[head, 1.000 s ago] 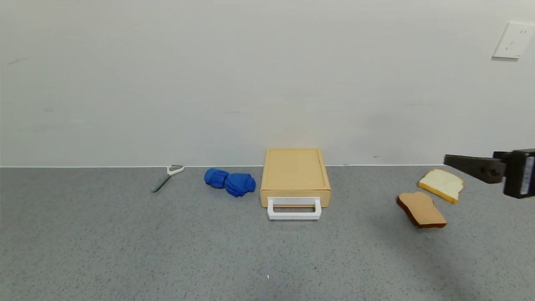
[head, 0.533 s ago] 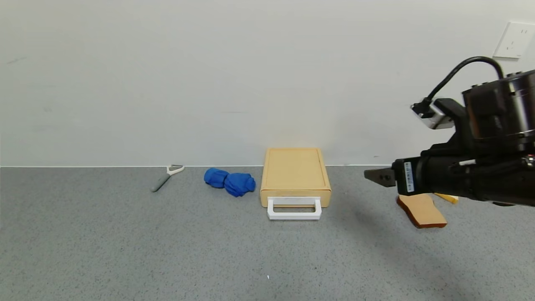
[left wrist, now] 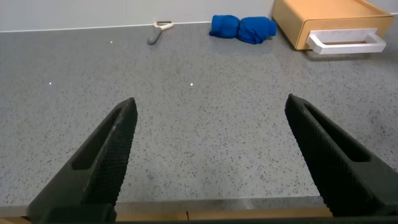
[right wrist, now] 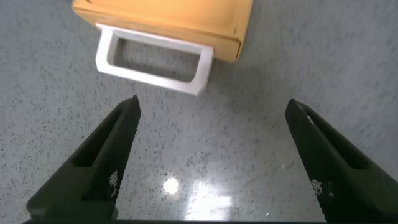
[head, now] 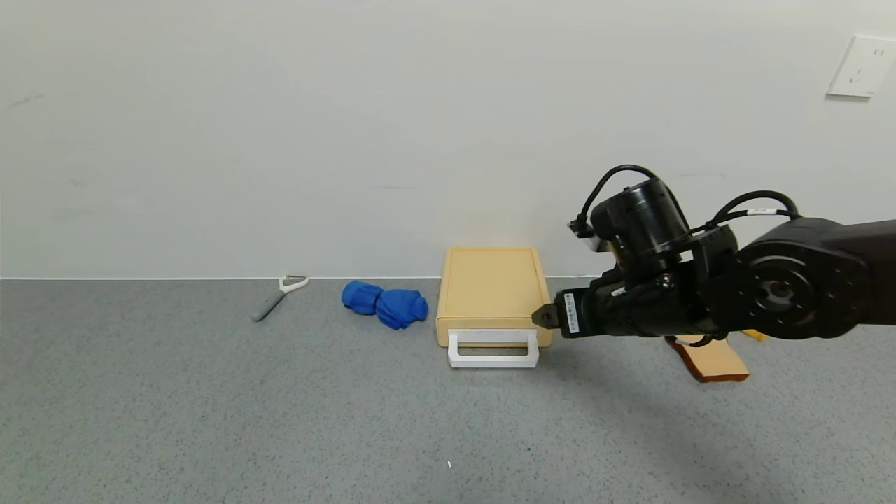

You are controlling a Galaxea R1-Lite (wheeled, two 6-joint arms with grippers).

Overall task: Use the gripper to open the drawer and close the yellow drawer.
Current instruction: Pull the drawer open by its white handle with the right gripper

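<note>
The pale yellow box (head: 493, 287) stands against the wall at the centre of the grey counter. Its drawer is pushed in, and the white loop handle (head: 493, 350) sticks out at the front. My right gripper (head: 542, 316) reaches in from the right, its tips by the box's front right corner, above the counter. In the right wrist view the right gripper (right wrist: 212, 106) is open and empty, with the handle (right wrist: 155, 59) and box (right wrist: 168, 18) just ahead. My left gripper (left wrist: 210, 102) is open and empty over bare counter, far from the box (left wrist: 323, 22).
A blue cloth (head: 385, 304) lies just left of the box, and a peeler (head: 278, 294) lies farther left. A brown bread slice (head: 714, 360) lies to the right, partly under my right arm. A wall socket (head: 859, 66) is at the upper right.
My right arm has swept in from the right edge leftwards and now has its tips at the box's front right corner. The drawer and the other objects have not moved.
</note>
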